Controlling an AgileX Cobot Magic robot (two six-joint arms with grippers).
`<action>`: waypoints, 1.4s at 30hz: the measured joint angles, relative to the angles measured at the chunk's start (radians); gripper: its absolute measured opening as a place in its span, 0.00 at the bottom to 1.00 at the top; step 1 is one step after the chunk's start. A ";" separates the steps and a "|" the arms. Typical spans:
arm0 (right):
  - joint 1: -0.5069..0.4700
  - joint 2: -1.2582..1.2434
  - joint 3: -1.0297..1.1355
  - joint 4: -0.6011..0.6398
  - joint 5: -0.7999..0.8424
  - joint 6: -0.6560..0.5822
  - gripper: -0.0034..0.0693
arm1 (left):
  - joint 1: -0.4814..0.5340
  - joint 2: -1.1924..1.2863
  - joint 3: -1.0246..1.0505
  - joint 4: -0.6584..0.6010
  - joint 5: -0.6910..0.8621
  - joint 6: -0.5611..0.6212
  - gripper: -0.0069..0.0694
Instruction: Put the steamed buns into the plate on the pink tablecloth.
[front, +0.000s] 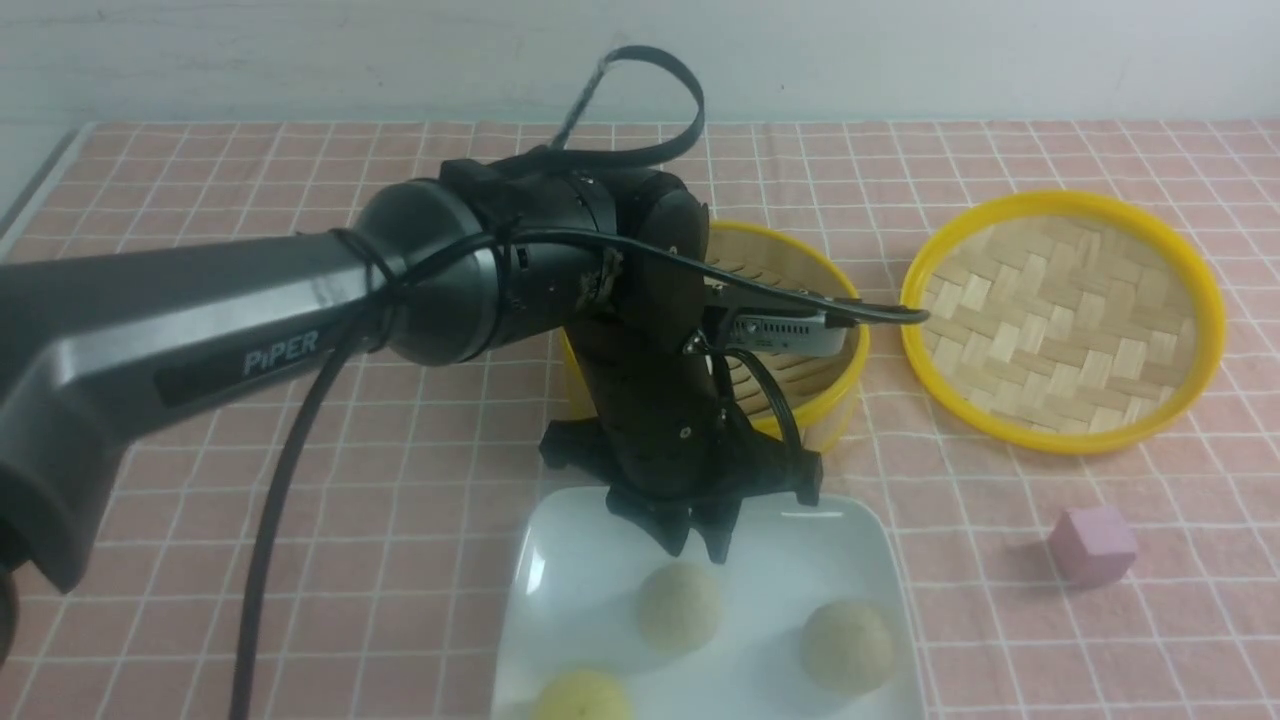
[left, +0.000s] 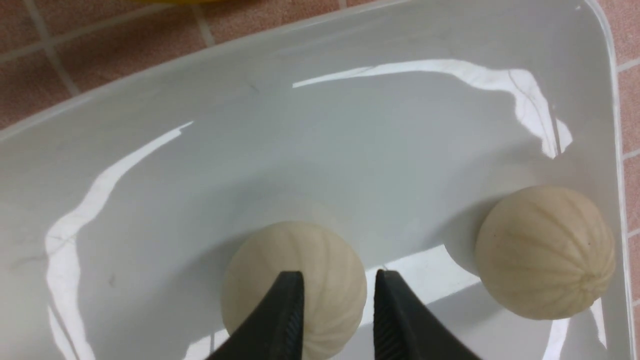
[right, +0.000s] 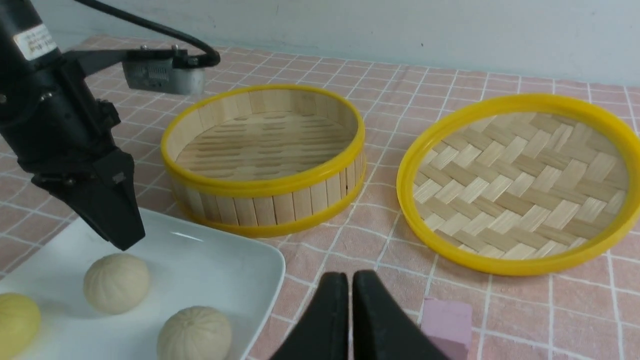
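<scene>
Steamed buns (front: 680, 606), three, lie in the plate (front: 570, 560); left jaws hang slightly spread above one, right jaws pressed together.

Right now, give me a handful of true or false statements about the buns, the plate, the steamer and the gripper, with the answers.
1. Two pale steamed buns lie in the plate. True; a yellower ball lies there too.
2. The steamer basket holds one bun. False: the right wrist view shows it empty.
3. The left gripper is clamped on a bun. False: its fingertips stand apart just above a bun in the plate and hold nothing.
4. The woven lid lies on the pink tablecloth beside the steamer basket. True.
5. The pink-purple cube sits in the plate. False: it sits on the pink tablecloth, off to the robot's right of the plate.
</scene>
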 joint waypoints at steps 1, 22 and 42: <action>0.000 0.000 0.004 0.000 0.001 0.000 0.05 | 0.000 0.000 0.000 0.000 0.000 0.000 0.39; -0.264 -0.177 0.295 -0.010 0.029 0.000 0.09 | -0.118 -0.025 0.000 0.205 -0.038 0.007 0.28; -0.353 -0.178 0.305 -0.016 -0.018 0.000 0.12 | -0.140 -0.604 0.118 0.525 0.268 -0.103 0.09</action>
